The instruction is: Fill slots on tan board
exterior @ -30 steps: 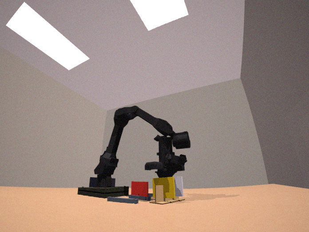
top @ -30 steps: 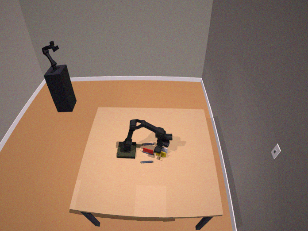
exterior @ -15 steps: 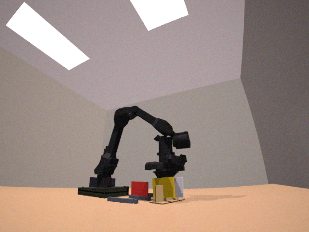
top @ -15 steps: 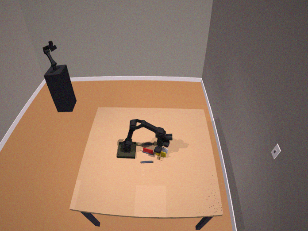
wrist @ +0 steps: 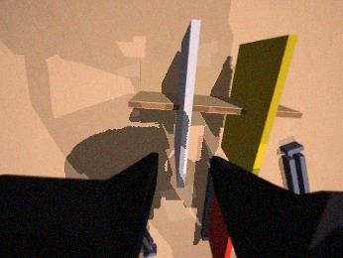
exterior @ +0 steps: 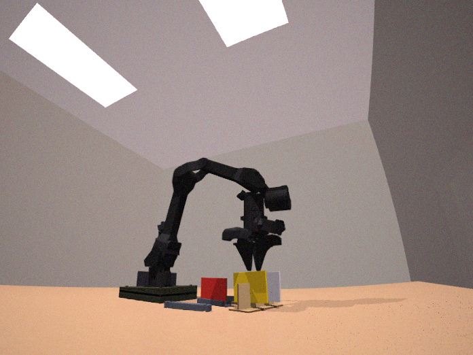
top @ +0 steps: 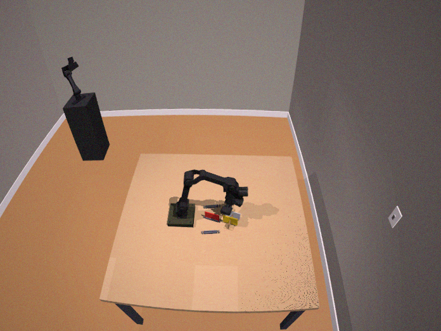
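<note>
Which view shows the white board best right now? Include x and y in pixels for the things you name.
Wrist: it shows the white board point(top: 236, 215) point(exterior: 274, 286) point(wrist: 188, 89) upright across the tan board. Top shows a small pale patch; exterior, only the part beyond the yellow board.

The light tan wooden table point(top: 159, 263) point(exterior: 133, 328) has a dark green square base plate point(top: 171, 223) point(exterior: 128, 294) on it. Near that lie long thin blue-gray holders point(top: 210, 232) point(exterior: 187, 306) point(wrist: 295, 171). A flat tan foot piece point(exterior: 237, 309) sits there too, just beside them.
</note>
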You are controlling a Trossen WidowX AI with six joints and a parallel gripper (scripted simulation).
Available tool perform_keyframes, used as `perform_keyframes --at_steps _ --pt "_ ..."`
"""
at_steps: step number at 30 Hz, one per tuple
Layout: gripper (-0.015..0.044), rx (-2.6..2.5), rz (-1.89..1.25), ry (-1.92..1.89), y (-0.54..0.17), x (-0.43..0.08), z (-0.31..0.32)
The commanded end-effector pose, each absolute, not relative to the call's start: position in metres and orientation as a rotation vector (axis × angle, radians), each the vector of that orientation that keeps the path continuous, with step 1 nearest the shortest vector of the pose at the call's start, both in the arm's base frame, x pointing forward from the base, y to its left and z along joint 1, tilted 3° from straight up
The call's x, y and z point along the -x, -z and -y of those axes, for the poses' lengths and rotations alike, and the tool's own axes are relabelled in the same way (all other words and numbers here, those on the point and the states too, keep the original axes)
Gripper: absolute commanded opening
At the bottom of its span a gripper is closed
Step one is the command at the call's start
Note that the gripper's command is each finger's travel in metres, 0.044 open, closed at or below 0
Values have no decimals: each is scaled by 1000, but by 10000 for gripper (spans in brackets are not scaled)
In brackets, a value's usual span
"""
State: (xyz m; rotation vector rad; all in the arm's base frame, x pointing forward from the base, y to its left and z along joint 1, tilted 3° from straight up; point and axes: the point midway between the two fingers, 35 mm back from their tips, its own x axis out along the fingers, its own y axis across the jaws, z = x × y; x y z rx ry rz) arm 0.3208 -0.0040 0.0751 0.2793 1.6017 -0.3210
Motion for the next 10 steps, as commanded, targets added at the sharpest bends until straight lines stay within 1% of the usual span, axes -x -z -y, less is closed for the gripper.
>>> perform_keyframes --at_steps 1,10 --pt "165 -289 -1574 320 -106 -323 3" --pt "165 -289 -1574 320 -106 -325 4"
